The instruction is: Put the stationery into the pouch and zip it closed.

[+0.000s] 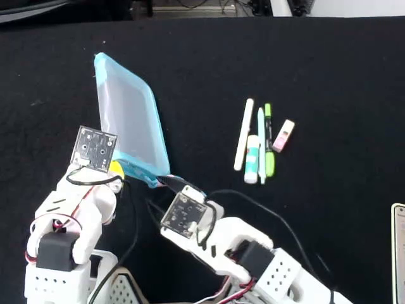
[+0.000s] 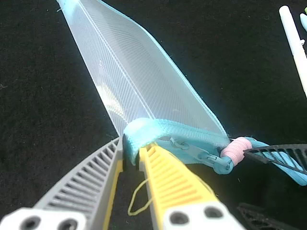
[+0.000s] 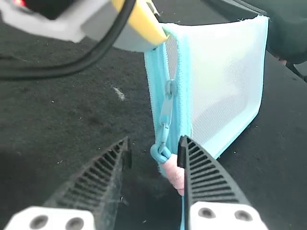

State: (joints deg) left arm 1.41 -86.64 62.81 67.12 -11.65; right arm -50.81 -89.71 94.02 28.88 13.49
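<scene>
**1. Left gripper** [image 2: 132,146], 7 o'clock on the table [image 1: 329,76]. We logged its grey and yellow jaws clamped on the near zip-end corner of the pouch [image 1: 130,117]. We judged this grip to be a brace that kept the zip edge taut and still so the slider could be drawn along it.

**2. Right gripper** [image 3: 153,143], 6 o'clock, just beside the first at its 3 o'clock. Its jaws stood apart on either side of the pull [image 3: 165,115] and its pink tab [image 3: 175,177], and the tab touched one black finger. We took this as lining up to pinch the tab. Nothing was gripped.

**3. Pouch.** It was clear with blue trim, and it ran from the grippers away toward 11 o'clock with its zip edge nearest the arms. We could not tell whether the zip was open. We saw nothing through its clear wall.

**4. Stationery**, at 3 o'clock of the pouch and well apart from it:
- white pen [image 1: 243,133]
- glue stick [image 1: 252,159]
- blue pen [image 1: 261,142]
- highlighter [image 1: 269,140]
- eraser [image 1: 283,135]

The pieces lay side by side, running roughly 12 to 6, and all of them were outside the pouch. We judged the loading not yet begun, and the group placed where the right arm could fetch each piece in turn.
</scene>
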